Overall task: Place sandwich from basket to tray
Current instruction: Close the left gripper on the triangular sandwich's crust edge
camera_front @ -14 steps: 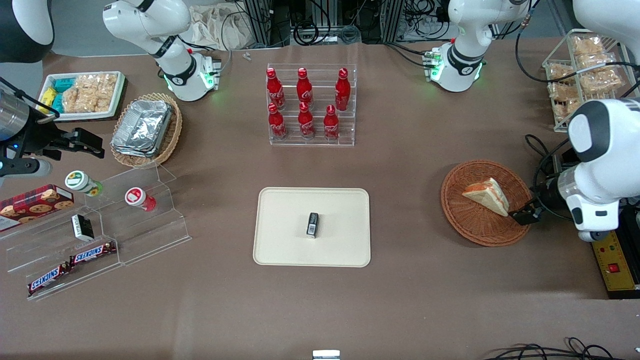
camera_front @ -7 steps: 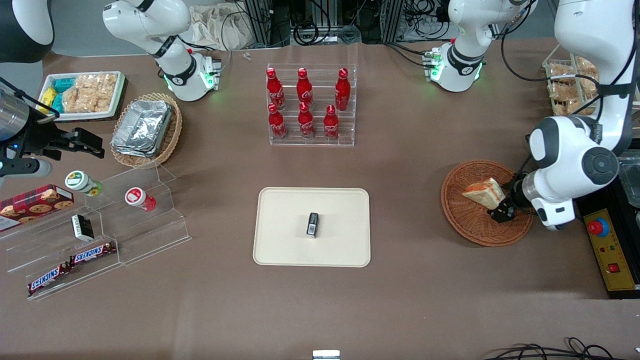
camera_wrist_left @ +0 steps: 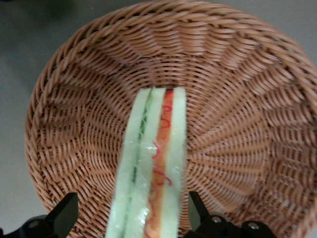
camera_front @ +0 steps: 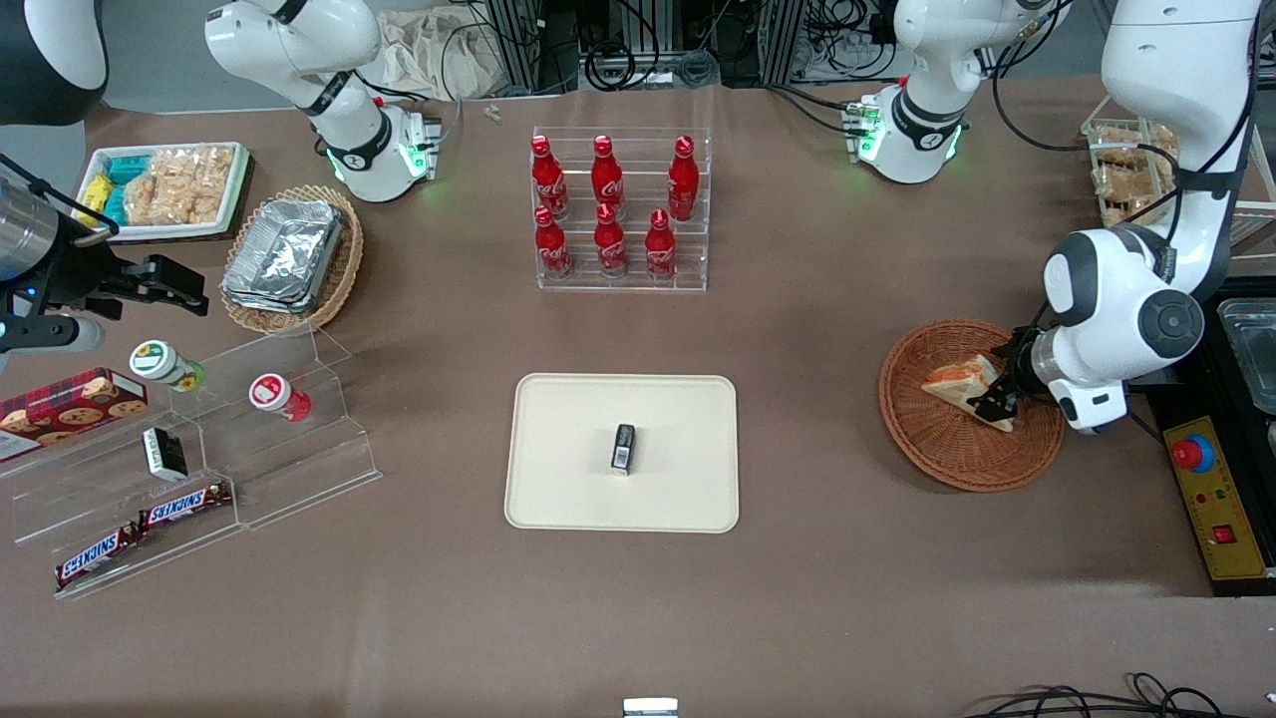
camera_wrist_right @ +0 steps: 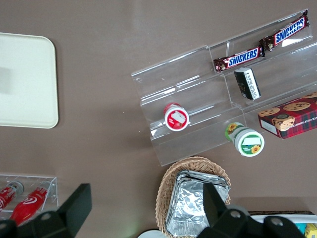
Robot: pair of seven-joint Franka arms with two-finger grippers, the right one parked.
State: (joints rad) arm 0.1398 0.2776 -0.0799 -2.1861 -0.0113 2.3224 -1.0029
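Brown tabletop is seen under the round reddish-brown wicker basket [camera_front: 969, 404]; the gripper [camera_front: 994, 401] is lowered, jaws apart, straddling the triangular white-bread sandwich [camera_wrist_left: 151, 168].

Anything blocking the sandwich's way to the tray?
Nothing on the table between the basket and the tray. A small black object already lies mid-tray. The gripper straddles the sandwich, fingers open.
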